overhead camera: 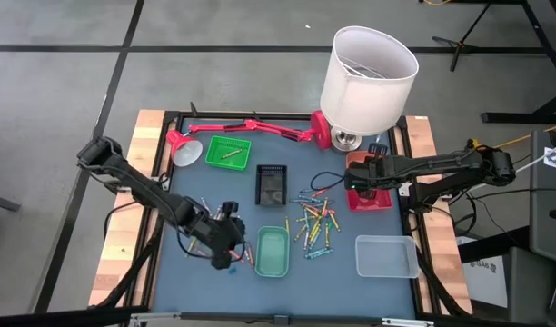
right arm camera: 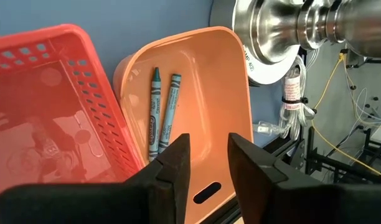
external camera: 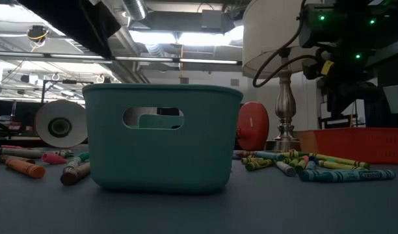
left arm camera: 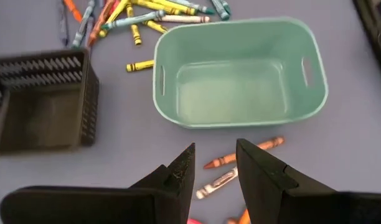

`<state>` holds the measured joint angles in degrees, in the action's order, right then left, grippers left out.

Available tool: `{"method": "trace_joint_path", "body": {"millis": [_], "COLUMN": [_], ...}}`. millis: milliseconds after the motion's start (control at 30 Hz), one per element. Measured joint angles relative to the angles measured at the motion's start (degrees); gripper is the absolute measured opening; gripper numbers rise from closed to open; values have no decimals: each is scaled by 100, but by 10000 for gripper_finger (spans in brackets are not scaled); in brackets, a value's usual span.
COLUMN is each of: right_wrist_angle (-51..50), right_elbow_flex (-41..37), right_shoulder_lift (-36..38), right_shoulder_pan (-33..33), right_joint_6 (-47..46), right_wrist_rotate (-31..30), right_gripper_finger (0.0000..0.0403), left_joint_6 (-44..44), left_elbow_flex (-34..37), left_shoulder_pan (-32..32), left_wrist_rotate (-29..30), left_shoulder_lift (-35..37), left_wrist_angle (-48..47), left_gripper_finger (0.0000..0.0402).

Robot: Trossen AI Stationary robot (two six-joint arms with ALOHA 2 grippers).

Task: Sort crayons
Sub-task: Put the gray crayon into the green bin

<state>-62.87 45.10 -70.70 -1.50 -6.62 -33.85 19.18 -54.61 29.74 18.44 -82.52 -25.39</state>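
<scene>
**Operator:** Where are the crayons?

**Manual:** You have the main pile of crayons (overhead camera: 315, 221) loose on the table (overhead camera: 205, 282), between the teal bin (overhead camera: 272, 252) and the red basket (overhead camera: 370, 197). A second, smaller scatter (overhead camera: 245, 257) lies on the other side of the teal bin, under the left arm. In the left wrist view you see an orange crayon (left arm camera: 243, 152) and a pale one (left arm camera: 216, 182) just beside the bin's wall; the bin itself holds nothing. Two blue crayons (right arm camera: 163, 114) lie side by side in the orange tray (right arm camera: 203, 81), which stands against the red basket. One crayon (overhead camera: 229, 154) lies in the green tray (overhead camera: 228, 152).

**Operator:** State of the left claw?

**Manual:** The left gripper (left arm camera: 214, 165) hangs over the small scatter, near the teal bin. Its fingers stand apart with a narrow gap. Nothing is between them.

**Operator:** And the right?

**Manual:** The right gripper (right arm camera: 208, 155) is over the orange tray, at the edge by the red basket. Its fingers are parted and grip nothing.

**Operator:** What else is on the table?

**Manual:** You have a black basket (overhead camera: 271, 184) between the green tray and the teal bin, a clear tray (overhead camera: 387, 256) near the table's front right corner, a red desk lamp (overhead camera: 251, 127) along the far edge, and a white-shaded lamp (overhead camera: 367, 77) behind the red basket.
</scene>
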Motion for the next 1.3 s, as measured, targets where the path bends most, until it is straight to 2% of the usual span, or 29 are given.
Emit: {"method": "trace_joint_path", "body": {"millis": [67, 267, 467, 733, 900, 1100, 1300], "right_wrist_angle": [2, 11, 74, 314, 330, 328, 328], "right_elbow_flex": [0, 0, 0, 0, 0, 0, -2], "right_shoulder_lift": [0, 0, 0, 0, 0, 0, -2], "right_shoulder_pan": [-2, 0, -2, -2, 0, 0, 0], "right_joint_6": [-39, -43, -48, -56, -55, -54, -54], "right_wrist_rotate": [0, 0, 0, 2, 2, 2, 7], "right_gripper_finger": [106, 106, 106, 106, 106, 106, 106], "left_joint_6": [-355, -943, -1298, -1829, -1990, -2129, -2127], "left_elbow_flex": [0, -2, -2, -1, -2, -12, -20], "left_shoulder_pan": [0, -63, -199, -469, -620, -777, -837], "left_wrist_rotate": [-55, -916, -973, -1366, -1434, -1942, -2065], "left_shoulder_lift": [-98, -514, -929, -1475, -1670, -1873, -1928], "left_wrist_angle": [0, -4, 9, 14, 17, 28, 9], "left_gripper_finger": [102, 102, 102, 102, 102, 101, 80]}}
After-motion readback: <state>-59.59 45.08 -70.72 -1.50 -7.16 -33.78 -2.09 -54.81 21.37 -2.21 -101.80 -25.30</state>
